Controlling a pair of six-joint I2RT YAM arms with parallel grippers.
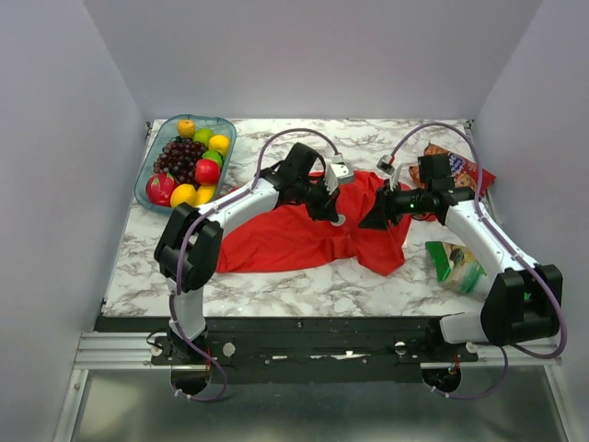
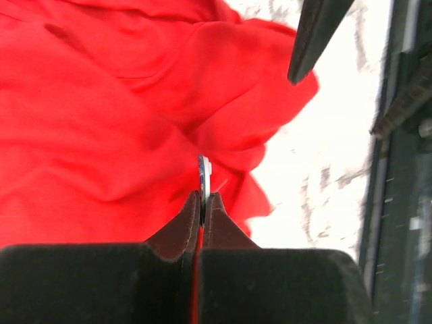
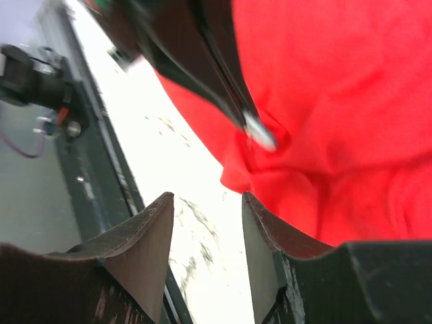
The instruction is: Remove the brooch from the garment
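The red T-shirt (image 1: 294, 235) lies crumpled in the middle of the marble table. My left gripper (image 1: 333, 214) is shut on the small whitish brooch (image 1: 339, 219), which shows edge-on between its tips in the left wrist view (image 2: 203, 177), just above the cloth (image 2: 101, 121). In the right wrist view the brooch (image 3: 260, 131) shows at the left gripper's tips against the shirt (image 3: 337, 101). My right gripper (image 1: 375, 219) is open and empty, its fingers (image 3: 150, 233) over the shirt; in the right wrist view the gripper (image 3: 206, 202) faces the brooch.
A glass tray (image 1: 152, 170) of fruit stands at the back left. A red snack bag (image 1: 469, 170) lies at the back right and a green packet (image 1: 456, 262) at the right. The table's front rail (image 1: 304, 324) runs along the near edge.
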